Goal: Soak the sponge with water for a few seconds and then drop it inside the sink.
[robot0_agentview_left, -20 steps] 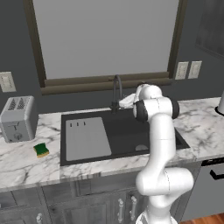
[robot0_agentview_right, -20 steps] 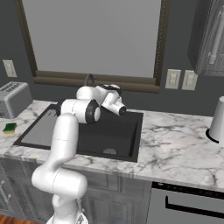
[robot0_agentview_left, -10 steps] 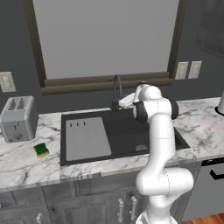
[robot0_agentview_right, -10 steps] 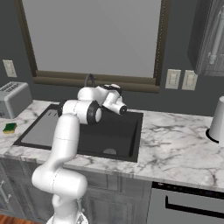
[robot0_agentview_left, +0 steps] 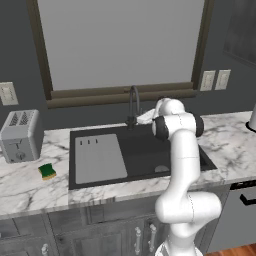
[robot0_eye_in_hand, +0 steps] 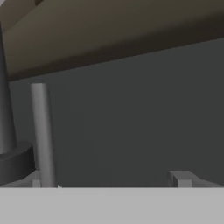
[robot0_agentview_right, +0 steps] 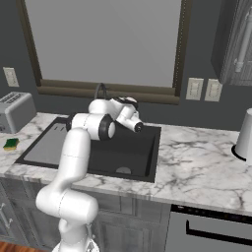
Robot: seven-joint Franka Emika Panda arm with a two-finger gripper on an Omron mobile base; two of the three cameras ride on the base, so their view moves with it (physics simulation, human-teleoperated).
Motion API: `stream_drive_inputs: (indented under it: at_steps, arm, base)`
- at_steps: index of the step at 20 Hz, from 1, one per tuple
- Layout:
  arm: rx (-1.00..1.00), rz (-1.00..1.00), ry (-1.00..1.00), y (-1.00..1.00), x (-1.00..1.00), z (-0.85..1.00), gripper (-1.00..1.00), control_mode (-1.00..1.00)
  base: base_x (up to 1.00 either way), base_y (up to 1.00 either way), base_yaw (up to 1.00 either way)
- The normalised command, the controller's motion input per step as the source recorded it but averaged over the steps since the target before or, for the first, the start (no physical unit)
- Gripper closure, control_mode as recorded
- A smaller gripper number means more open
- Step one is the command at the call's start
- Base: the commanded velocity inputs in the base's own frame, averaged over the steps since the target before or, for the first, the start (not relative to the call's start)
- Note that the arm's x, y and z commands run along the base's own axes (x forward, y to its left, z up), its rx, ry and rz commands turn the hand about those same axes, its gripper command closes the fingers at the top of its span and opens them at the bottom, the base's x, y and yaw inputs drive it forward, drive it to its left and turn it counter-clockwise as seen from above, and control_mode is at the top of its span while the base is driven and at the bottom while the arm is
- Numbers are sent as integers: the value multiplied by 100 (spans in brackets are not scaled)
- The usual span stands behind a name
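Two fingers (robot0_eye_in_hand: pixel 179 178) spread wide, nothing between them, and I'm up at the back of the sink (robot0_agentview_left: pixel 145 150), close by the dark curved tap (robot0_agentview_left: pixel 133 102). From my hand camera the tap's base (robot0_eye_in_hand: pixel 13 162) sits at the left, with a slim grey lever (robot0_eye_in_hand: pixel 42 131) standing upright just beside it, and the dark wall behind. My hand (robot0_agentview_right: pixel 129 114) hangs over the rear rim of the basin, pointing toward the wall under the window frame (robot0_agentview_left: pixel 120 94).

Over on the far left, the sponge (robot0_agentview_left: pixel 48 171) lies flat on the marble worktop (robot0_agentview_left: pixel 30 187), green side up, in front of the toaster (robot0_agentview_left: pixel 21 135) and well apart from me. It sits just outside the sink's left edge, beside the pale ribbed drainboard (robot0_agentview_left: pixel 98 157). From the right camera I catch the sponge (robot0_agentview_right: pixel 11 143) at the worktop's left end too. The drain (robot0_agentview_left: pixel 161 169) shows round in the dark basin floor.
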Motion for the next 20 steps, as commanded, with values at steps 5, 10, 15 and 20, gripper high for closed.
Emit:
stream_drive_inputs:
  at_steps: [5,10,15,20]
  arm:
    - [1,-7,0,-20,0,-6,-100,-100]
    - [0,-9,0,-6,2,0,-100,-100]
    - [0,-9,0,-3,2,0,-100,-100]
    - [0,-9,0,-14,10,0,-100,-100]
  base:
    - [0,0,0]
    - [0,0,0]
    - [0,0,0]
    - [0,0,0]
